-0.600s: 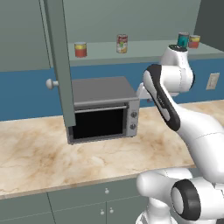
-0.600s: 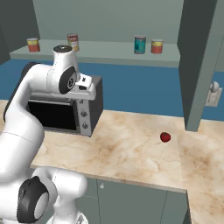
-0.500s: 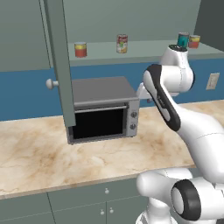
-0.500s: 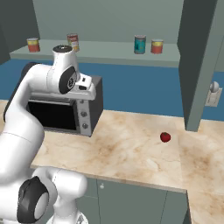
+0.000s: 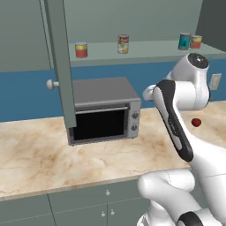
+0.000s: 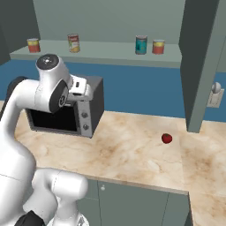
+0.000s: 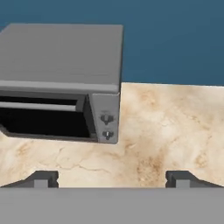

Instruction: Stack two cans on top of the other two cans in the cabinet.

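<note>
Up over the marble counter, the white arm is folded at the elbow, its hand tipped forward and down beside the silver toaster oven. From the hand view the gripper stands wide open and holds nothing, its two dark fingertips far apart above the counter by the oven's front corner. The fingers themselves are hidden behind the arm's own body in both base views. All four cans sit singly on the cabinet shelf: a squat red-orange can, the taller red-and-white can, then well apart the teal can just beside a second squat can. The cabinet door stands swung open, its knob showing. A small red object lies on the counter; what it is cannot be told.
</note>
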